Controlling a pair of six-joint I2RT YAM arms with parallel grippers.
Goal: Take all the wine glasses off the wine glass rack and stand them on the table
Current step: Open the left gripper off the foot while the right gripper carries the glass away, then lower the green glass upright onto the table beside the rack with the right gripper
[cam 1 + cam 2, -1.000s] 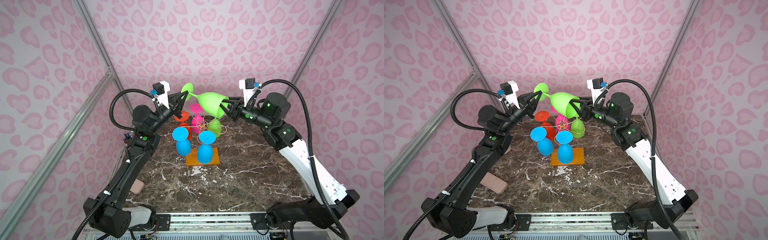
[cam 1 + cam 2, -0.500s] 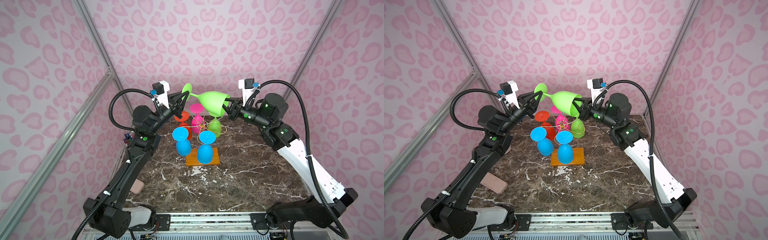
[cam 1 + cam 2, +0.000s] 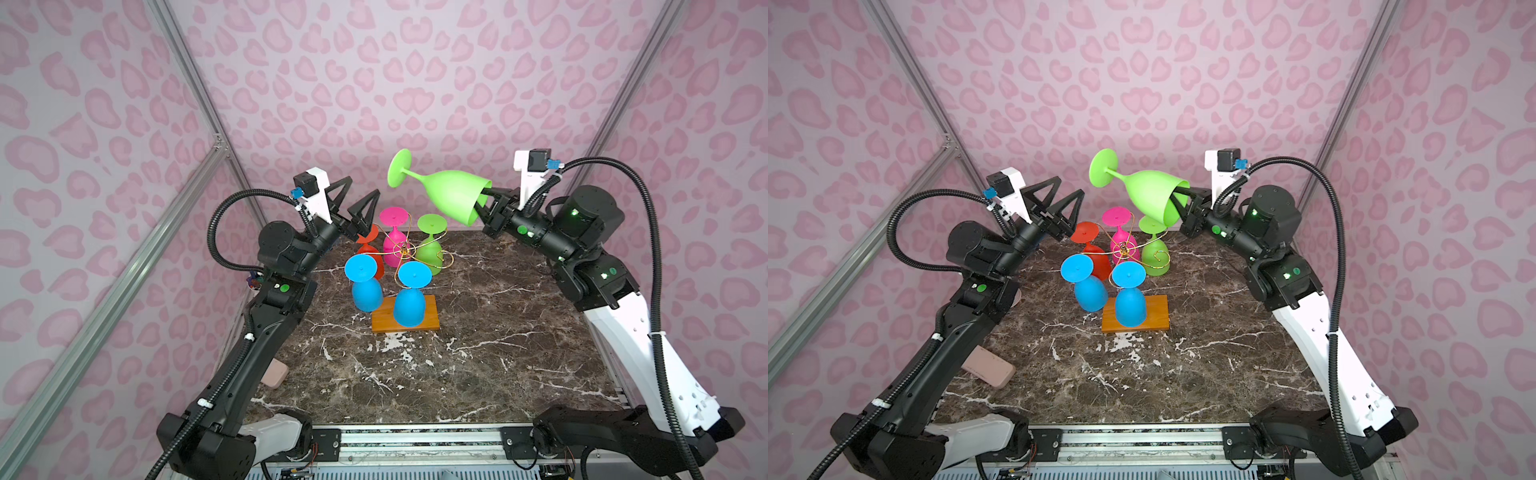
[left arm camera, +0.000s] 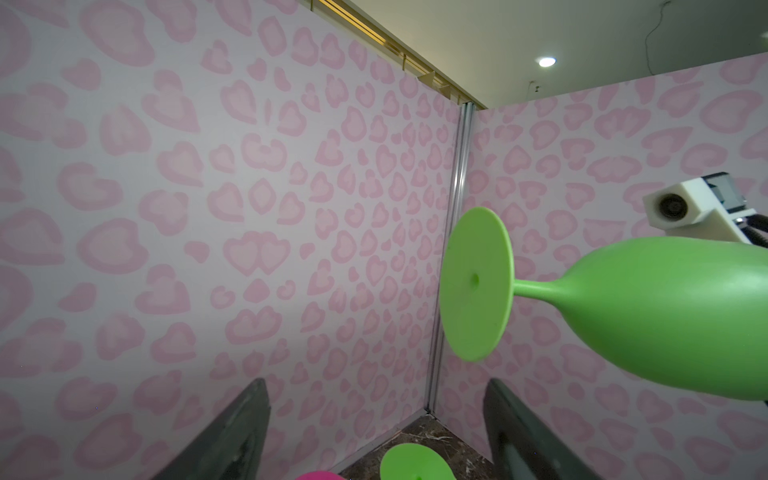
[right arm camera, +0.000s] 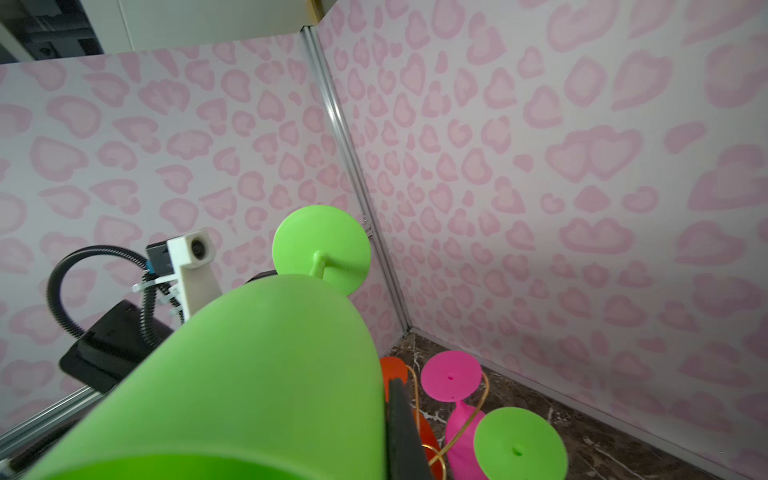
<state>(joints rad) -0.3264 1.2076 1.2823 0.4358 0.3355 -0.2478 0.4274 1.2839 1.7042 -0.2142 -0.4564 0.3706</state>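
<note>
A lime-green wine glass [image 3: 449, 195] [image 3: 1150, 195] lies on its side in the air above the wine glass rack, foot toward the left. My right gripper [image 3: 484, 200] [image 3: 1183, 197] is shut on its rim; one dark finger [image 5: 401, 432] presses the bowl [image 5: 249, 374] from outside, the other is hidden inside. My left gripper [image 3: 361, 185] [image 3: 1069, 185] [image 4: 376, 399] stands open, left of the foot [image 4: 476, 282] and below it, touching nothing. The gold wire rack [image 3: 402, 249] on its wooden base [image 3: 432, 320] carries several coloured glasses hung upside down.
A pink flat case [image 3: 274, 374] [image 3: 988, 368] lies on the marble table [image 3: 478, 374] at the left edge, beside the left arm. Pink patterned walls and aluminium posts [image 3: 199, 99] close in the back and sides.
My left gripper has opened, let go of the green glass's stem and drawn slightly back. My right gripper has shut on the rim and now holds the glass alone.
</note>
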